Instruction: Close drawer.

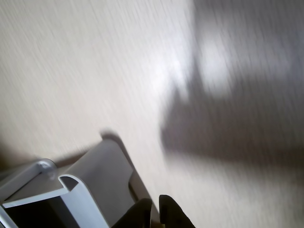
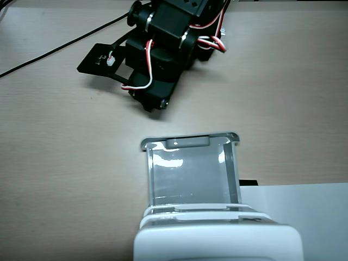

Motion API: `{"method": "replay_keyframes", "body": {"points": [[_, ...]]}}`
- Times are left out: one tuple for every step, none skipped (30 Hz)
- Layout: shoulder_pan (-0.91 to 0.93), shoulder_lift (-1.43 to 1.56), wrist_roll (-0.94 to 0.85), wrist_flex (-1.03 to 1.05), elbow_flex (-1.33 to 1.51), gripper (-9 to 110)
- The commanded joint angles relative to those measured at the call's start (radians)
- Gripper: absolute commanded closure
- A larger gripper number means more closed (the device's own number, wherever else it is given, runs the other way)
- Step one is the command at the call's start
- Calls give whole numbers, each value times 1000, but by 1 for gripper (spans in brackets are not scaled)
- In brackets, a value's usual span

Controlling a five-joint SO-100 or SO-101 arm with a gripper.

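The drawer [image 2: 190,179] is a grey plastic tray that stands pulled out of the white cabinet housing [image 2: 217,242] towards the arm. Its pale grey front rim and flat handle tab [image 2: 187,142] face the arm. In the wrist view the handle tab [image 1: 102,175] and the rim [image 1: 71,190] fill the lower left. My black gripper [image 2: 156,103] hangs a short way beyond the drawer's front, not touching it. In the wrist view the gripper [image 1: 155,203] shows at the bottom edge, its fingertips nearly together with nothing between them.
A white sheet of paper [image 2: 304,217] lies to the right of the cabinet in the fixed view. A black cable [image 2: 54,49] runs across the wooden table [image 2: 65,163] at the top left. The arm's body with its red and white wires [image 2: 179,32] fills the top middle.
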Motion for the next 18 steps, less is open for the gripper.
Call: {"method": "replay_keyframes", "body": {"points": [[-14, 60, -26, -26, 44, 101], [-14, 60, -26, -28, 46, 101], [-14, 60, -26, -29, 49, 101], [-14, 60, -26, -29, 49, 101], [-14, 60, -26, -29, 49, 101], [-14, 60, -26, -29, 49, 101], [-14, 60, -25, -29, 49, 101], [-14, 61, -25, -29, 49, 101], [-14, 61, -25, -29, 49, 101], [-14, 61, -25, -29, 49, 101], [-14, 61, -25, -29, 49, 101], [-14, 61, -23, -29, 49, 101], [-14, 61, -23, -29, 49, 101], [-14, 61, -23, -29, 49, 101], [-14, 61, -23, -29, 48, 101], [-12, 61, -26, -29, 48, 101], [-11, 61, -31, -29, 48, 101], [-9, 61, -38, -29, 48, 101]]}}
